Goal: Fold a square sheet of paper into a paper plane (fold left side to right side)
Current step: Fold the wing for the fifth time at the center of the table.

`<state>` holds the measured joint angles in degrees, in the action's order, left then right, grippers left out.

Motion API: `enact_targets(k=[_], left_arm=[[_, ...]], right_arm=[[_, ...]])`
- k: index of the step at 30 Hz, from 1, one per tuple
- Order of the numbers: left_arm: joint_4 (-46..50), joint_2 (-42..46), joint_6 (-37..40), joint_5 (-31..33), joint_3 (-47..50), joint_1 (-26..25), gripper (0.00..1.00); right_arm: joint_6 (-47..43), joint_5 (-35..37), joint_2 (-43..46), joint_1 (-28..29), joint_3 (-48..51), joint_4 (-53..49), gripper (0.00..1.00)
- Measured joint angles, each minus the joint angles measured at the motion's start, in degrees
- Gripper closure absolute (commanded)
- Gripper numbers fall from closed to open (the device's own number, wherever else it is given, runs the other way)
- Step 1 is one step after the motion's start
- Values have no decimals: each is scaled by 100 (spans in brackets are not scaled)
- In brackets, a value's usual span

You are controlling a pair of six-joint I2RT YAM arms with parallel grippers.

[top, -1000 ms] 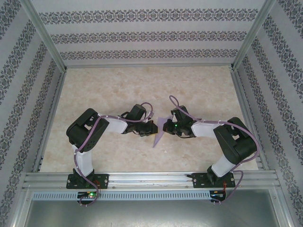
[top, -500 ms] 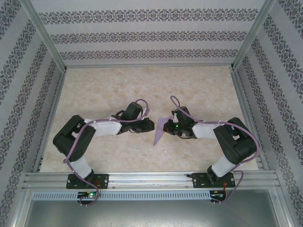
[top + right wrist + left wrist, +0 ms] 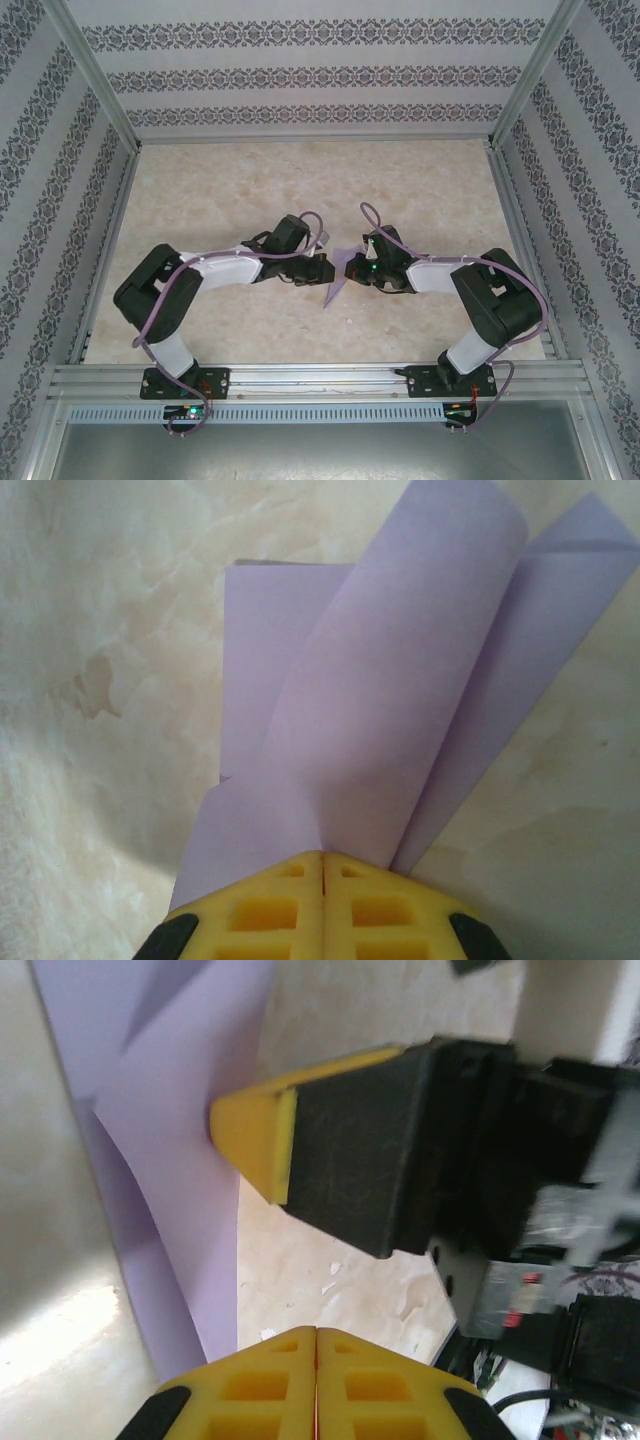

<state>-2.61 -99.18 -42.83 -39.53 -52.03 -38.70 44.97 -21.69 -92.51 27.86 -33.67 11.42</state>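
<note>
The lilac paper (image 3: 337, 279), folded into a narrow pointed shape, stands half lifted off the table between the two arms. My right gripper (image 3: 352, 268) is shut on its near edge. In the right wrist view the folded layers (image 3: 400, 700) fan upward from my right gripper (image 3: 322, 856), one flap curling over. My left gripper (image 3: 325, 268) sits just left of the paper, shut, with nothing between its fingers. In the left wrist view my left gripper (image 3: 317, 1332) faces the paper (image 3: 170, 1160) at the left and a right-arm finger (image 3: 330, 1150) pressed against it.
The marbled tabletop (image 3: 300, 190) stretches behind the arms, bounded by aluminium frame rails (image 3: 320, 375) and patterned walls. The two wrists are very close together at the table's middle.
The left arm's elbow has swung out to the left and lower. Its gripper drew slightly back from the paper, then returned beside it. The right arm and paper stay put.
</note>
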Motion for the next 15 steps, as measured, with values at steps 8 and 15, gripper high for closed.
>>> enact_targets(k=[8,15], left_arm=[[-24,-509,-26,-216,-28,-35,93],[-37,-713,-26,-229,-28,-35,93]], right_arm=[[-17,-2,0,0,0,2,100],[-37,-7,-11,0,-2,2,100]])
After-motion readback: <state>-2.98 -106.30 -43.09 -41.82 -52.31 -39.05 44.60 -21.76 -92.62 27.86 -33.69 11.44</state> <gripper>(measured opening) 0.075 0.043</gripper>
